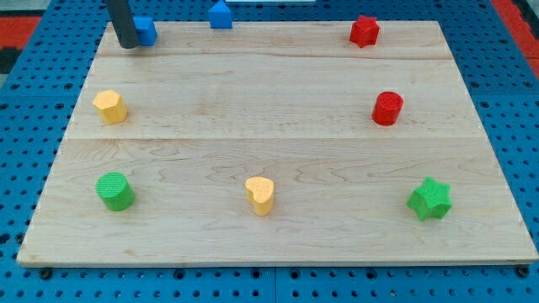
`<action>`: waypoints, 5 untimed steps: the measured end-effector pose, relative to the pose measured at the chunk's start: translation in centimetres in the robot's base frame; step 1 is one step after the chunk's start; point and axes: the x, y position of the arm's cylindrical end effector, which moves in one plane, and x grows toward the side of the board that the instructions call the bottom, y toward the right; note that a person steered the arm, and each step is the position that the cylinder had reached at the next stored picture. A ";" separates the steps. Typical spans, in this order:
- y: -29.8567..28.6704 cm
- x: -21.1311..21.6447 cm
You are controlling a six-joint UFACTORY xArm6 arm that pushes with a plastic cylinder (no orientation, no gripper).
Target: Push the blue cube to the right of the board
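Wooden board, tip touching blue cube

Wooden board carries blue cube, seven other coloured blocks spread near edges.

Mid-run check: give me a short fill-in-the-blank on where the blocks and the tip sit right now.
1. My tip touches the view's left side of the ____ cube.
2. The green star sits near the board's bottom ____ corner.
3. The block at bottom centre is a ____ heart.
4. The red cylinder lies directly below the red ____.

Missing words: blue; right; yellow; star
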 end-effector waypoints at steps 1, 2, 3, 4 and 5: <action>1.0 -1.2; -3.5 -3.3; -7.3 -5.3; -4.1 -4.0; 1.2 -3.1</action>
